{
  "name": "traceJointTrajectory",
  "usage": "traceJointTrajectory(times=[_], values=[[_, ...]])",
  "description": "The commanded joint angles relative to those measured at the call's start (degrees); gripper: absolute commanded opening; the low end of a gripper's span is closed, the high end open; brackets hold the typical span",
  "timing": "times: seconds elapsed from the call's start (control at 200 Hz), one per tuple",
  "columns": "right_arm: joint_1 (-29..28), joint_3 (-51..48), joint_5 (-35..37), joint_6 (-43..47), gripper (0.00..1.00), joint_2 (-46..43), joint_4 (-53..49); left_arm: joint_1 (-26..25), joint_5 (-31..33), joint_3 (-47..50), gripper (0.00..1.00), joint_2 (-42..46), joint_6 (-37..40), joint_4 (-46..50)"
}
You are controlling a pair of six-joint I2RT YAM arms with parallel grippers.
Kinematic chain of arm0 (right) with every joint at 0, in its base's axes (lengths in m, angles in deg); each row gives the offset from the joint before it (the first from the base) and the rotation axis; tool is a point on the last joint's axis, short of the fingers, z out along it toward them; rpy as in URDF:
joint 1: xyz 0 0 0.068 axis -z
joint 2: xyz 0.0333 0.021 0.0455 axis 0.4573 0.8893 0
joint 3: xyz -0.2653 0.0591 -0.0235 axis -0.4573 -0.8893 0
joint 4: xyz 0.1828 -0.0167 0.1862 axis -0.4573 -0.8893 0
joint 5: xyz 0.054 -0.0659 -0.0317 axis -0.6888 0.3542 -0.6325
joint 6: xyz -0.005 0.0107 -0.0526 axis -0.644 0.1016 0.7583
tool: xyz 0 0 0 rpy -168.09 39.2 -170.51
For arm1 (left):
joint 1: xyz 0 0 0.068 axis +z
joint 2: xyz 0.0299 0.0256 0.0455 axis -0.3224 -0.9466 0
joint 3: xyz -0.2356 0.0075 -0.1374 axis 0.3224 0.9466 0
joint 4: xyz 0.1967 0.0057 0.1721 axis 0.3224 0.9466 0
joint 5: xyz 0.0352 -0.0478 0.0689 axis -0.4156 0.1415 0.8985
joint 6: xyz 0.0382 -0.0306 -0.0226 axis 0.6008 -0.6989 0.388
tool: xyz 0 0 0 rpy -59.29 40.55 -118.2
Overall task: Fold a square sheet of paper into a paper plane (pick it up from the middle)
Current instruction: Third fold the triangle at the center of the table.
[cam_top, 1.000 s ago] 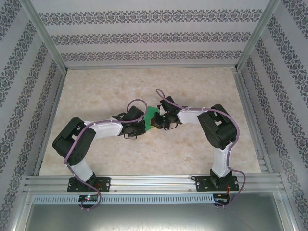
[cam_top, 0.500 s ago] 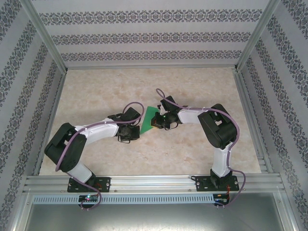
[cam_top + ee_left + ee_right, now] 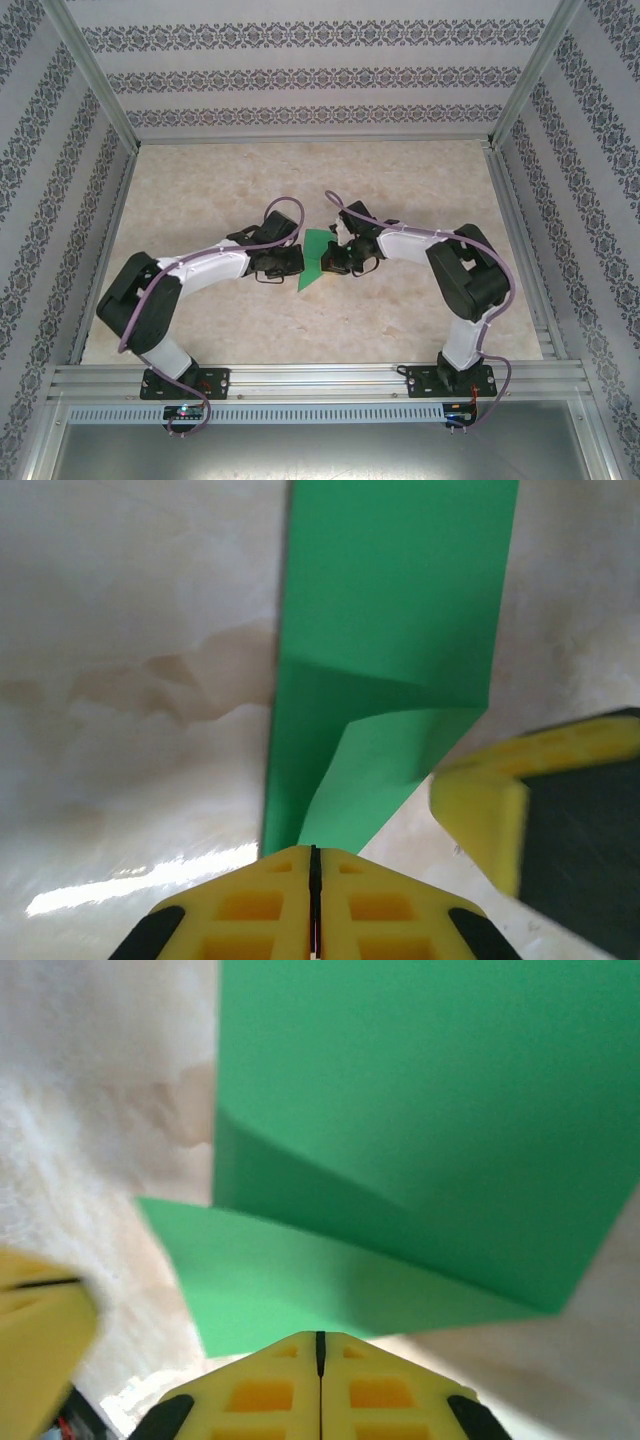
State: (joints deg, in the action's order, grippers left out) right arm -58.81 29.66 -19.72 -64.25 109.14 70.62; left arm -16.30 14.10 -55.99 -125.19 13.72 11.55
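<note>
The sheet of paper (image 3: 312,262), bright green and partly folded with a slanted crease, lies low over the marbled table (image 3: 400,190) between the two pincers. It runs straight ahead of the left gripper (image 3: 314,855), whose jaws are together but empty just above the paper's near tip. The right gripper (image 3: 320,1338) faces it from the other side, its jaws likewise together, empty at the edge of a lower flap.

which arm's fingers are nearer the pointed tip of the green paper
The left arm's yellow fingers: from above, the thin bright green paper tapers to its tip beside them; the right arm's fingers sit by its wider part.
</note>
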Motion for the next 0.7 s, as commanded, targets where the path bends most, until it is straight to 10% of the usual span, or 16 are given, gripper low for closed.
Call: traceJointTrajectory(times=[0.0, 0.295, 0.694], values=[[2.03, -0.62, 2.12, -2.03, 0.16, -4.74, -1.51, 0.53, -4.96, -2.24, 0.12, -3.5, -3.4, -6.77], [8.1, -8.69, 3.57, -10.55, 0.43, -7.76, 7.58, 0.31, -2.79, -4.15, 0.12, -6.04, -3.53, -5.29], [6.65, -7.43, 0.88, -13.17, 0.46, -3.66, 11.0, 0.4, 3.39, -6.41, 0.01, -11.51, -4.49, 0.01]])
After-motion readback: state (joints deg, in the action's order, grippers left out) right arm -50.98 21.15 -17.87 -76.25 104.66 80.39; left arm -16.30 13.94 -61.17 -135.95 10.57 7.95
